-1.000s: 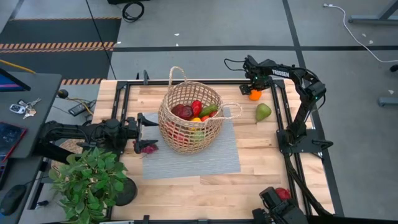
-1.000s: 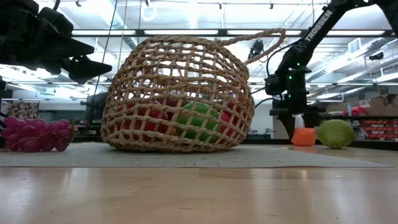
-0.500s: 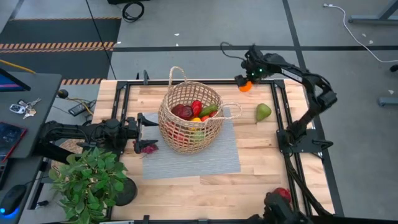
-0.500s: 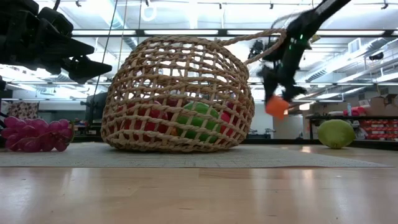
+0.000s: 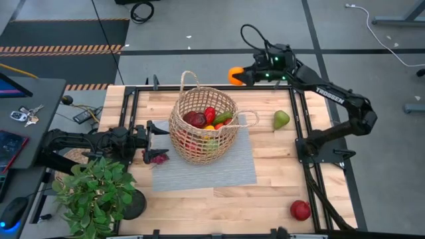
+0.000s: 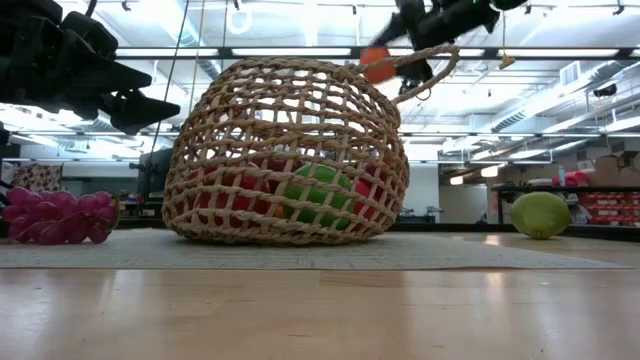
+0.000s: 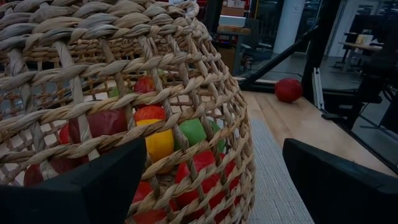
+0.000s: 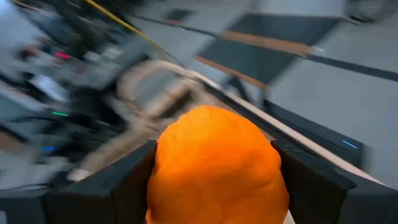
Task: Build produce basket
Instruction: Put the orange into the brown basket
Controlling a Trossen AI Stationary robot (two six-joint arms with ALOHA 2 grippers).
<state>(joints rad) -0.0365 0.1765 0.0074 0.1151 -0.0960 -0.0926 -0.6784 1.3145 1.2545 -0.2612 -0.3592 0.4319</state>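
Note:
The tan wicker basket (image 5: 202, 126) stands on a grey mat (image 5: 219, 169) and holds several toy fruits: red, green and yellow pieces (image 7: 158, 140). My right gripper (image 5: 240, 76) is shut on an orange fruit (image 5: 234, 74), high above the table's far edge, right of the basket's far handle. My left gripper (image 5: 151, 129) is open just left of the basket, touching nothing. A purple grape bunch (image 5: 158, 158) lies on the mat's left edge. A green pear (image 5: 281, 119) and a red apple (image 5: 300, 210) lie on the table. My right gripper pinches the orange fruit (image 8: 217, 165) between its two fingers, one on each side of it. The fingers reach level toward the table's left. The fruit is lifted clear, well above the table (image 6: 375, 62).
A green potted plant (image 5: 99, 192) stands at the near left corner. A dark frame (image 5: 299, 133) runs around the table top. The pear lies right of the basket, the apple at the near right. Bare wood lies near the front edge (image 5: 219, 206).
My right gripper has lifted the orange fruit off the table at the far right and carried it up and toward the table's left, above the far edge near the basket. My left arm has kept still.

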